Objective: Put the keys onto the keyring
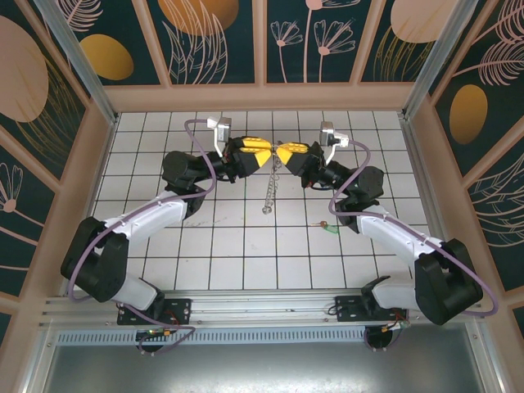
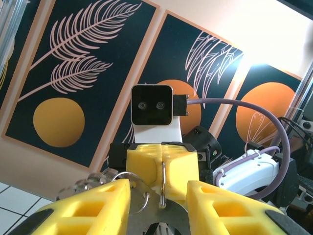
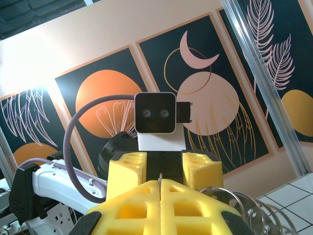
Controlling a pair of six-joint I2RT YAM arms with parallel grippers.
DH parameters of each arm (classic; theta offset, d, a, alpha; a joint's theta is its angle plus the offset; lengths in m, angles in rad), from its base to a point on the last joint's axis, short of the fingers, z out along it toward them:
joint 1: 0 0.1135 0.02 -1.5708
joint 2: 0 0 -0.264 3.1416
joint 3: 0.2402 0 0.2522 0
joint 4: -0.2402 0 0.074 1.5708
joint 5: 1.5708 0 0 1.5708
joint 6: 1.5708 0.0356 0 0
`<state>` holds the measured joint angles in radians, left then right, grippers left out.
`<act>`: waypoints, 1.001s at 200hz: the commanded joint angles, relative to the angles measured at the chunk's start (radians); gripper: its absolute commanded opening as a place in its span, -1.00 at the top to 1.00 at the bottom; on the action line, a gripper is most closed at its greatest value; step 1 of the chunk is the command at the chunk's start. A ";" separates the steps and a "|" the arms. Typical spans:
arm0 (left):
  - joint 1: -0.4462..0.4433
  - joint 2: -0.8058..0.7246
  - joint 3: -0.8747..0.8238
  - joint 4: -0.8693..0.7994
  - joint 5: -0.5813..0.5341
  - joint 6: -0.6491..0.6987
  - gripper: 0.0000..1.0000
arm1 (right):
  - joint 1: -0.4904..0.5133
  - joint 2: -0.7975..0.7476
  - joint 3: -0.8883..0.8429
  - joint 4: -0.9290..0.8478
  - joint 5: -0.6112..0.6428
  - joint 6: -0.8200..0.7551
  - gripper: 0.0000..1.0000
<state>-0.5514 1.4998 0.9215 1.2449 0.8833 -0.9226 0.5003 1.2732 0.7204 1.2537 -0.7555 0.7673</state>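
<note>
The white tiled bench (image 1: 246, 246) lay mostly bare, and both arms reached to the middle of its far side, noses almost together. The right gripper (image 1: 286, 154) was clamped tight. From its own wrist the two yellow pads met along one seam, with a sliver of grey wire poking out between them. The left gripper (image 1: 260, 153) faced it with its fingers (image 2: 93, 205) spread apart. The wire stood in that gap, touching neither finger as far as I could tell.

So the keyring (image 1: 269, 182) was up in the air between them, pinched by the right one alone, its fringe of silvery loops (image 3: 234, 201) dangling toward the bench. It looked light but awkward to me: thin stiff wire, smooth enough to swivel in foam pads, with loose loops that would swing at any jolt. A hold on bare wire away from the fringe seemed best.

The key (image 1: 330, 228), green-headed and tiny, lay on the bench beside the right forearm, well apart from the ring. I judged it featherweight, flat to the surface and hard to pinch. The green head offered the only real purchase.
</note>
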 commanded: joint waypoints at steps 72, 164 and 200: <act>0.001 0.056 0.022 0.133 0.028 -0.073 0.42 | 0.018 0.027 0.054 0.071 0.007 -0.007 1.00; 0.001 0.114 0.046 0.152 0.047 -0.083 0.67 | 0.018 0.055 0.062 0.029 -0.020 -0.036 1.00; 0.000 0.145 0.072 0.176 0.051 -0.095 0.98 | 0.017 0.060 0.069 -0.014 -0.039 -0.062 1.00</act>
<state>-0.5419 1.6104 0.9405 1.3945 0.9092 -1.0069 0.5018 1.3273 0.7364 1.2304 -0.7471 0.7414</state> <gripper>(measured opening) 0.063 0.049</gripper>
